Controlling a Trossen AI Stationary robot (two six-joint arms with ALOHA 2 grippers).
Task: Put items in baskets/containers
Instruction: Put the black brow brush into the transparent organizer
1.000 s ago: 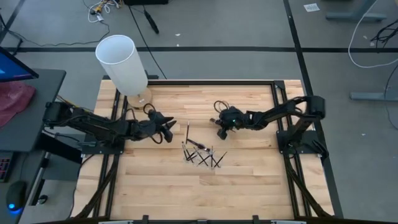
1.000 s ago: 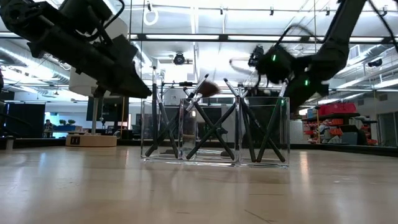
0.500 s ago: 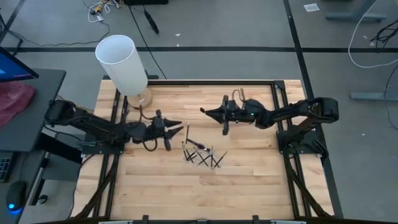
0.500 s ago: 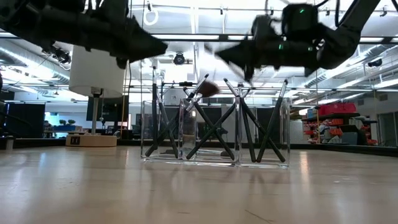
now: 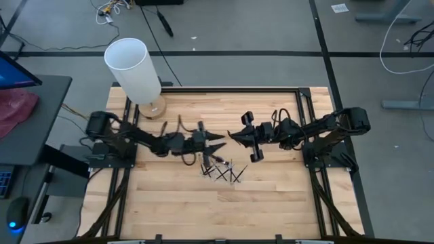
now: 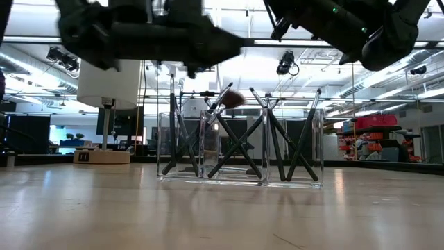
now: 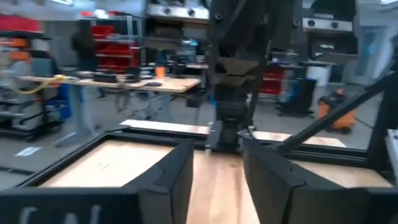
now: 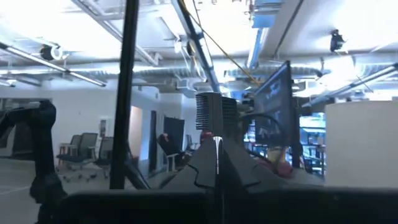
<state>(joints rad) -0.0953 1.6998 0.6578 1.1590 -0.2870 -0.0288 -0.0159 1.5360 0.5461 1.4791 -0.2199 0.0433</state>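
Several thin black brushes (image 6: 239,142) stand crossed and leaning in a low clear holder (image 6: 208,173) near the table's middle; from above the holder shows as a dark cluster (image 5: 221,169). My left gripper (image 5: 218,142) hovers level just above the holder's far left side, open and empty, as the left wrist view (image 7: 217,186) shows. My right gripper (image 5: 232,135) hovers level just far-right of the holder, shut on a small dark comb-like brush. The two grippers point at each other, a short way apart.
A tall white cylinder (image 5: 133,68) on a round wooden base stands at the table's far left corner. A black frame (image 5: 298,95) runs round the wooden table. Bare wood lies near of the holder (image 5: 224,210).
My left gripper has gone toward the table's right edge, risen and tipped from slanting down to level, ending above the holder's far left side. My right gripper has risen and tipped up to level, swinging about beside the holder. The holder and the brushes in it have stayed still.
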